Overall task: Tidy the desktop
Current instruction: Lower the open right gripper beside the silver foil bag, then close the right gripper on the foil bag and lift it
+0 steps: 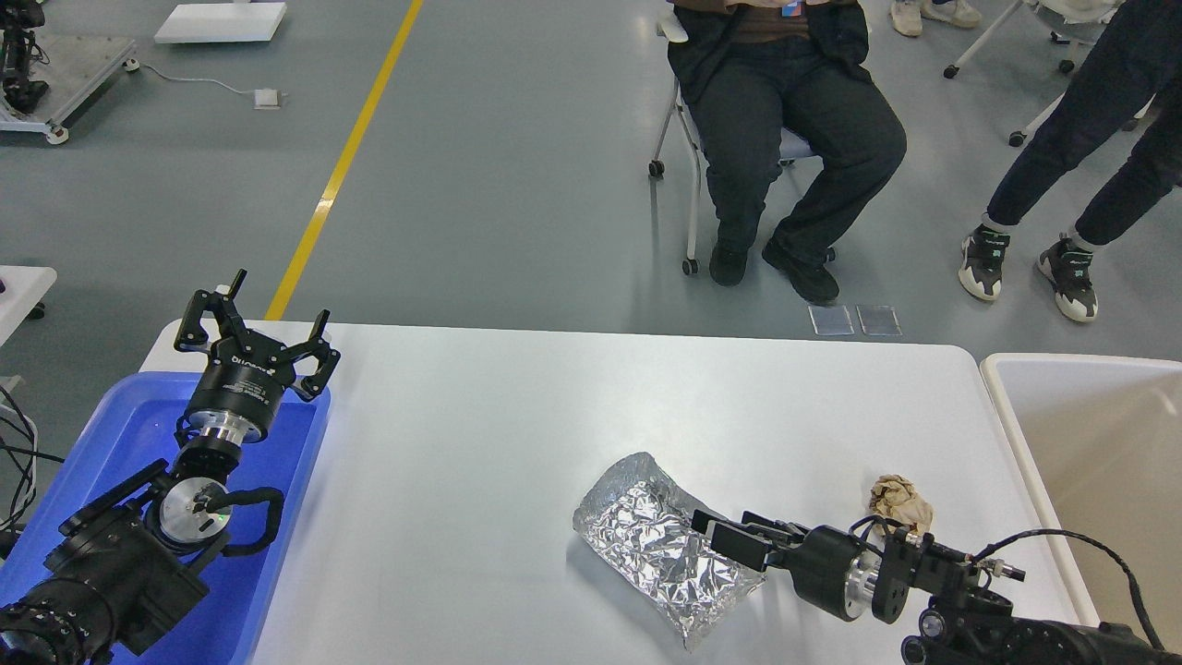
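The white desktop [480, 443] fills the middle of the head view. A crumpled silver foil bag [651, 540] lies on it at the front right. A crumpled brown paper ball [898, 500] lies further right. My right gripper [716, 528] points left, low over the foil bag's right edge, touching or nearly touching it; its fingers lie close together and I cannot tell if they grip the foil. My left gripper [254, 319] is open and empty, raised over the far end of the blue tray [138, 434].
A beige white-rimmed bin [1090, 434] stands off the desktop's right edge. The blue tray sits on the desktop's left end. A seated person [785, 139] and a standing person [1090, 139] are beyond the far edge.
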